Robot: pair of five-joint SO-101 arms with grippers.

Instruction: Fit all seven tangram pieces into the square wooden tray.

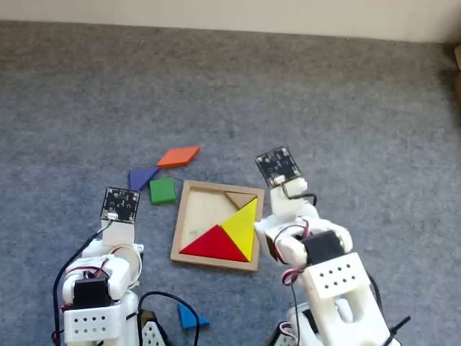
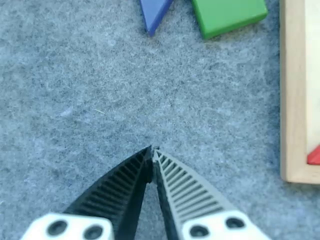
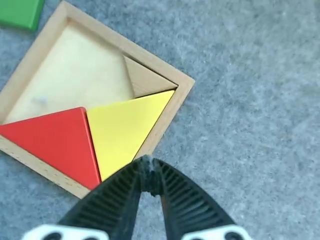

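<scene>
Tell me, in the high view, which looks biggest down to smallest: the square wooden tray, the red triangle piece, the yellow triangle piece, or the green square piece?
1. square wooden tray
2. red triangle piece and yellow triangle piece, which look about the same size
3. green square piece

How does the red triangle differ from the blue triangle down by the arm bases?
The red triangle lies seated in the tray; the blue triangle lies loose on the carpet. The red triangle looks clearly larger than the blue triangle. Both are flat triangular pieces.
</scene>
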